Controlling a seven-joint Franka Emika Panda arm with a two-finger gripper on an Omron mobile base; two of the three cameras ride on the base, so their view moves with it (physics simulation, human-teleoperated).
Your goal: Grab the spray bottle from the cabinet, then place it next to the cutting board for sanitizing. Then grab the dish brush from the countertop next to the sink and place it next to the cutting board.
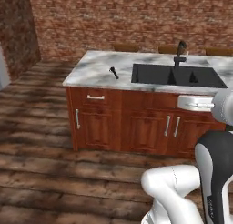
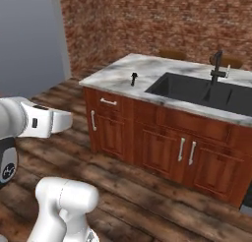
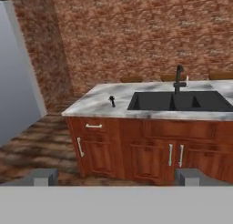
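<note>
Nearest the hand camera, the hand (image 3: 116,177) shows two grey fingertips (image 3: 44,177) set wide apart with nothing between them, so it stands open. No brand, label or writing can be read anywhere. Well ahead of the hand, the black dish brush (image 1: 113,73) lies on the marble tabletop (image 1: 93,68), left of the black sink (image 1: 175,75) and apart from its rim. A black faucet (image 1: 180,54) rises behind the basin. Reddish-brown drawers and doors with grey handles (image 1: 95,97) sit under the slab, above a wooden plank floor (image 1: 45,173).
</note>
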